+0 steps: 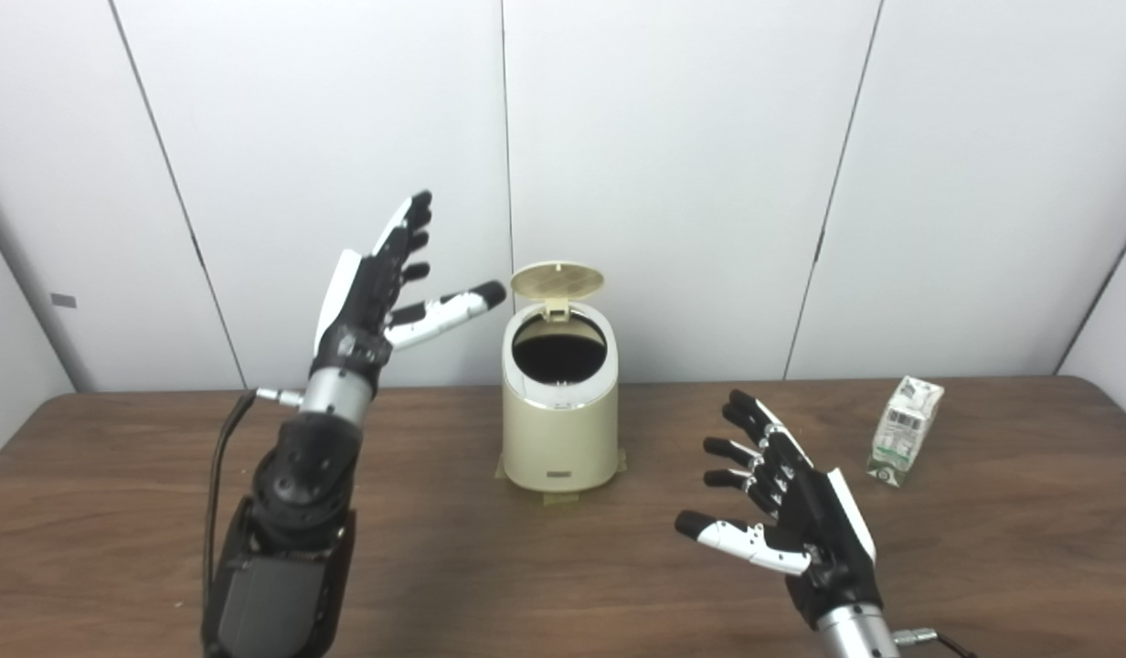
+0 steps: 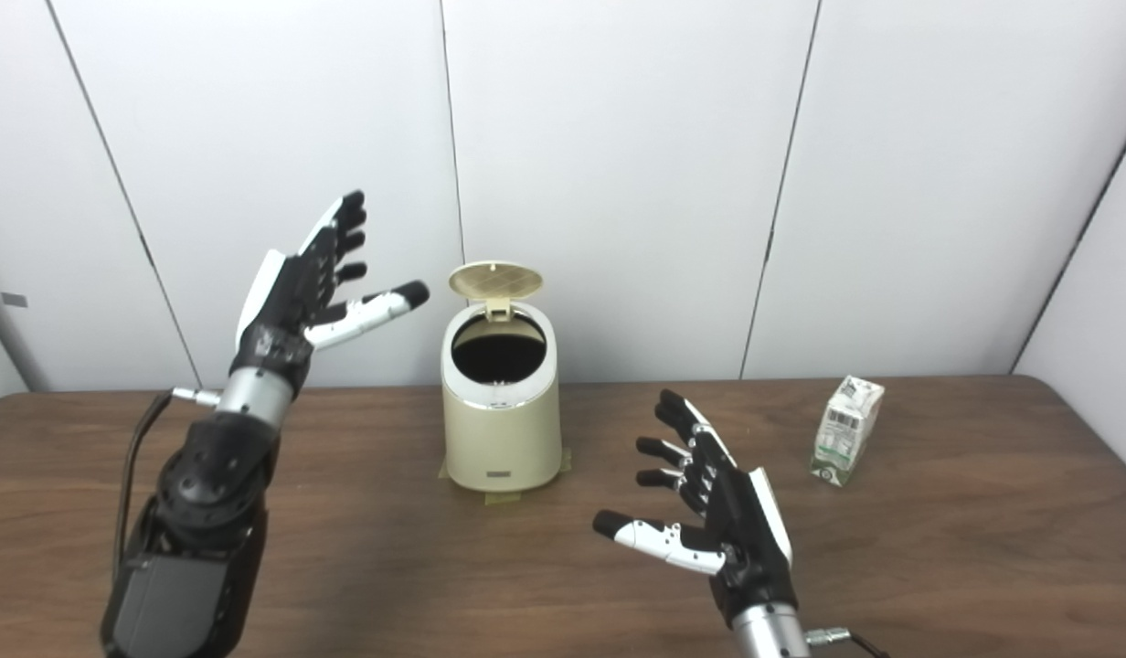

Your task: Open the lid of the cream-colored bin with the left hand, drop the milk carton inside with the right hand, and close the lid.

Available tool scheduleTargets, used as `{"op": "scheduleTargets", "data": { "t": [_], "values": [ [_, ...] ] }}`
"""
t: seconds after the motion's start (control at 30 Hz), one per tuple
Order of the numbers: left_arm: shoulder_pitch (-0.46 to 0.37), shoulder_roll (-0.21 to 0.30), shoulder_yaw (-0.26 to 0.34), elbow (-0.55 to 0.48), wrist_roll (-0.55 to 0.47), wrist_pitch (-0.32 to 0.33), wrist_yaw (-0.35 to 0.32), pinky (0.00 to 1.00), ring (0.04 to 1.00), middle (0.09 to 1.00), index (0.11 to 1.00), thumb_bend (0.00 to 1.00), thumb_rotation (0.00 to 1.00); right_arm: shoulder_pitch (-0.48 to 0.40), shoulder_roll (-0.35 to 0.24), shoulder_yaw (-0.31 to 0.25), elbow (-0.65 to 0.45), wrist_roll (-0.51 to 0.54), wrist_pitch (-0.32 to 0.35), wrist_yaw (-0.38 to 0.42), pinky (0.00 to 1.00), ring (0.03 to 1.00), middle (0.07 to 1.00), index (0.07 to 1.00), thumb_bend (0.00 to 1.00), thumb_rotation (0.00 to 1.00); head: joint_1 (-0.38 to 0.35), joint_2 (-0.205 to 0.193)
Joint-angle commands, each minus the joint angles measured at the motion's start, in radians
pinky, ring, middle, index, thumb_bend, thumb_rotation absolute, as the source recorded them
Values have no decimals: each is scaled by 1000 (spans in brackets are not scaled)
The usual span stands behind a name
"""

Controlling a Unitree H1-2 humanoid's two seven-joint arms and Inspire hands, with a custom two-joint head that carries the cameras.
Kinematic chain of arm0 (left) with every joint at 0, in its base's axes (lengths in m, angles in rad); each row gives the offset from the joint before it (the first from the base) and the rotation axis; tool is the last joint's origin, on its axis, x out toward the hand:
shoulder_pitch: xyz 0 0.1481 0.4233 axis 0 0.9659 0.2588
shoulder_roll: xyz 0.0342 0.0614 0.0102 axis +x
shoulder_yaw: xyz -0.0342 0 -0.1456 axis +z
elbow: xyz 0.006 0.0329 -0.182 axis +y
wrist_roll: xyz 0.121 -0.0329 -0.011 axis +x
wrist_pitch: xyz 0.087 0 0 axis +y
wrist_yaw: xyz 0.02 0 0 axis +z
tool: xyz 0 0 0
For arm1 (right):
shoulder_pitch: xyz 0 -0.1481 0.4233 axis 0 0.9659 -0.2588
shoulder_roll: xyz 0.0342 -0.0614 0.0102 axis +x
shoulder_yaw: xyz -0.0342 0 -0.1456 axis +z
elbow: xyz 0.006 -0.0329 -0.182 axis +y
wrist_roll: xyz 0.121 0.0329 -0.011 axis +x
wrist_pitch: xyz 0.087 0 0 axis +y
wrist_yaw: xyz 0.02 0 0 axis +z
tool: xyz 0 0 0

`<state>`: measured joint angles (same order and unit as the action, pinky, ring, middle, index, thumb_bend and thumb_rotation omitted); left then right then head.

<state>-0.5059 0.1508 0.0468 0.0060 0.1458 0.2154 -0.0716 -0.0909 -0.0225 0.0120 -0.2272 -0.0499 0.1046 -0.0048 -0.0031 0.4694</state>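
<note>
Right hand [image 1: 791,512] spread wide, empty, palm turned toward the bin, hovering low over the table [image 1: 1029,567] in front and to the right of the bin. Milk carton [image 1: 906,429] standing upright on the table beyond that hand and further right of the bin, well apart from the fingertips, long axis vertical with a slight lean, gabled top up. Clearly nearer the right hand than the left, with bare table between. Left hand [image 1: 380,283] raised high to the left of the bin, likewise splayed and holding nothing, thumb stretched toward the lid but not touching it. Cream-colored bin [image 1: 559,429] at the table's middle, near the back wall, sitting on strips of tape, its lid [image 1: 557,281] tipped up and back on the hinge, dark mouth open. Judged from this: opening done, carton not yet grasped; next move likely a reach rightward and away from the bin, fingers closing round the carton's narrow sides.
</note>
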Motion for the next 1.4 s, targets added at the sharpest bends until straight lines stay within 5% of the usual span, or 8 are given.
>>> {"op": "scheduleTargets", "data": {
  "t": [0.0, 0.17, 0.3, 0.53, 0.67, 0.83, 1.2, 1.37],
  "values": [
    [5, 13, 22, -81, -63, -37, -16, 745, 843, 877, 900, 868, 300, -36, -6, -6, -14, 13, -56, 6, 678, 793, 904, 900, 755, 197, 1, 1],
    [113, 16, 41, -142, -137, -73, -36, 650, 771, 822, 855, 825, 270, -39, -13, -18, -2, 21, -65, 4, 677, 803, 909, 900, 747, 189, 2, 2],
    [195, 14, 46, -157, -130, -124, -20, 665, 744, 792, 822, 808, 300, -45, -16, -31, 14, 31, -76, 0, 661, 803, 910, 901, 761, 190, 1, 0],
    [294, -8, 53, -136, -107, -223, 23, 498, 609, 678, 737, 732, 238, -53, -25, -44, 34, 32, -97, -1, 670, 786, 901, 890, 778, 201, -13, -8],
    [333, -5, 39, -95, -103, -298, 21, 616, 679, 734, 761, 720, 245, -69, -52, -51, 42, 24, -118, 3, 661, 809, 906, 900, 754, 181, -43, -10],
    [353, -10, 43, -58, -129, -341, 26, 624, 723, 777, 789, 681, 237, -113, -124, -89, 32, 38, -112, 23, 677, 797, 868, 882, 774, 195, -132, -22],
    [348, 30, 46, 26, -134, -413, 5, 680, 749, 802, 817, 602, 196, -268, -289, -118, -140, -180, 94, 7, 594, 743, 788, 809, 758, 77, -352, -87],
    [342, 32, 48, 19, -138, -385, 3, 641, 765, 822, 824, 539, 150, -339, -389, -172, -121, -192, 190, 33, 510, 733, 807, 791, 761, 55, -374, -91]
  ]
}}
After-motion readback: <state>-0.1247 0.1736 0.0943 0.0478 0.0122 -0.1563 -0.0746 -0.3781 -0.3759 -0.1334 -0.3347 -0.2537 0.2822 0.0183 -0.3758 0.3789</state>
